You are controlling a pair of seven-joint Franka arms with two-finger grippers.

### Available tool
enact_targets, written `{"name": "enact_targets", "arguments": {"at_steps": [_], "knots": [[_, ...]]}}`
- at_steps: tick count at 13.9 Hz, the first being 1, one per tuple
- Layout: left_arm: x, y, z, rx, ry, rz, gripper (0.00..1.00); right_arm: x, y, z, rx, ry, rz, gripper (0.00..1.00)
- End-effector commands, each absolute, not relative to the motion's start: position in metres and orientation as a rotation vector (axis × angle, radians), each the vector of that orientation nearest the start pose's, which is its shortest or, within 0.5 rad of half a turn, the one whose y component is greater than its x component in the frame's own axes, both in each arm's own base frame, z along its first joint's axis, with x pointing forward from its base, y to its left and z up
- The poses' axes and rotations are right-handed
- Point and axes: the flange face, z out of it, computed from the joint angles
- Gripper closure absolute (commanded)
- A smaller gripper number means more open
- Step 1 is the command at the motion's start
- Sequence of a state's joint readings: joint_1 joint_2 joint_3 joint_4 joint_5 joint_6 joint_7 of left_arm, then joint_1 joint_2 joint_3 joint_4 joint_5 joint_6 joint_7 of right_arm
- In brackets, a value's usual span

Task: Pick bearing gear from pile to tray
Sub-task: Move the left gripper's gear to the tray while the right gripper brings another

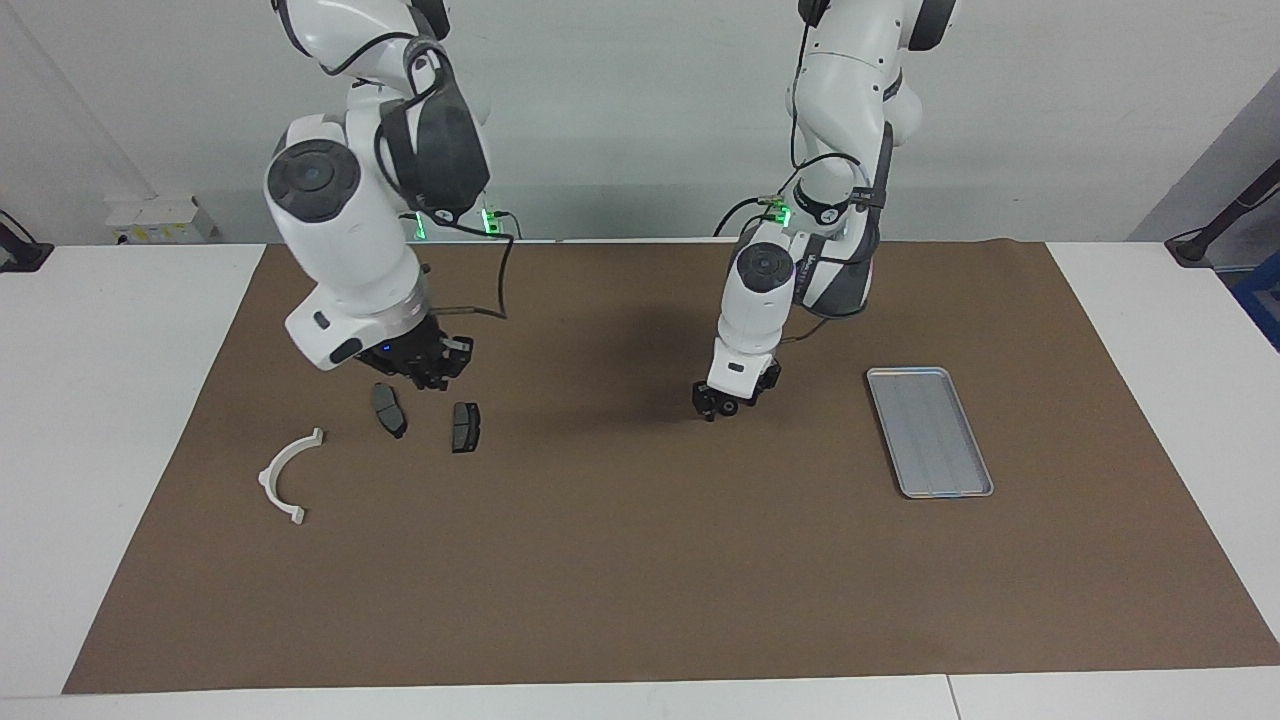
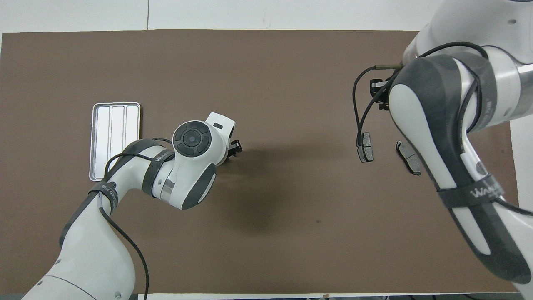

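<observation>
Setting: brown mat (image 1: 640, 560) covers a white table (image 1: 120, 420), grey-white wall at the robots' end.
Left gripper: the left gripper (image 1: 722, 404) hangs low over mid-mat, pointing down; a small dark round piece (image 1: 731, 406) sits at its fingertips. Whether the jaws pinch it or stand apart cannot be told.
Right gripper: the right gripper (image 1: 432, 372) is raised over the mat just above the two dark plates, jaws slightly apart, nothing seen in them.
Pile: one brake-pad plate (image 1: 389, 410) and a second plate (image 1: 465, 426) lie side by side but apart at the right arm's end; both run lengthwise roughly toward and away from the robots, the first slightly skewed.
Bracket: white arc bracket (image 1: 287, 477) lies flat, farther from the robots than the plates, its open side facing the middle of the table.
Tray: silver tray (image 1: 930, 431) rests flat at the left arm's end, long axis running away from the robots, slightly angled, nothing seen inside.
Room: open mat between the left gripper and the tray; wide bare mat from there to the edge farthest from the robots.
</observation>
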State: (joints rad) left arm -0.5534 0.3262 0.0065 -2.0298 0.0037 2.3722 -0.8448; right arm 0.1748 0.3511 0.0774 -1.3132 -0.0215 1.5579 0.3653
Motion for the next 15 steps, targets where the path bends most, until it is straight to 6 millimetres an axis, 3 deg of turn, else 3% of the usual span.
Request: {"name": "enact_targets", "arguments": {"at_steps": [1, 3, 7, 8, 10, 11, 13, 15], "knots": [[0.504, -0.304, 0.279, -3.118, -0.480, -0.033, 0.27, 0.621, 0.177, 0.535, -3.152, 0.290, 0.179, 1.00], [0.500, -0.306, 0.276, -3.117, -0.475, -0.032, 0.33, 0.616, 0.186, 0.540, -3.153, 0.302, 0.168, 1.00], [0.499, -0.306, 0.276, -3.113, -0.477, -0.024, 0.86, 0.615, 0.186, 0.543, -3.148, 0.309, 0.173, 1.00], [0.498, -0.306, 0.275, -3.107, -0.488, -0.015, 0.93, 0.615, 0.186, 0.543, -3.144, 0.311, 0.176, 1.00], [0.510, -0.298, 0.290, -3.086, -0.502, 0.012, 0.94, 0.615, 0.185, 0.542, -3.143, 0.313, 0.179, 1.00], [0.524, -0.280, 0.309, -3.077, -0.499, 0.025, 0.93, 0.614, 0.185, 0.543, -3.144, 0.311, 0.186, 1.00], [0.541, -0.218, 0.346, -3.094, -0.385, 0.040, 0.92, 0.614, 0.182, 0.542, -3.147, 0.318, 0.201, 1.00], [0.553, -0.158, 0.355, -3.095, -0.272, 0.100, 0.91, 0.613, 0.183, 0.542, -3.146, 0.318, 0.205, 1.00]]}}
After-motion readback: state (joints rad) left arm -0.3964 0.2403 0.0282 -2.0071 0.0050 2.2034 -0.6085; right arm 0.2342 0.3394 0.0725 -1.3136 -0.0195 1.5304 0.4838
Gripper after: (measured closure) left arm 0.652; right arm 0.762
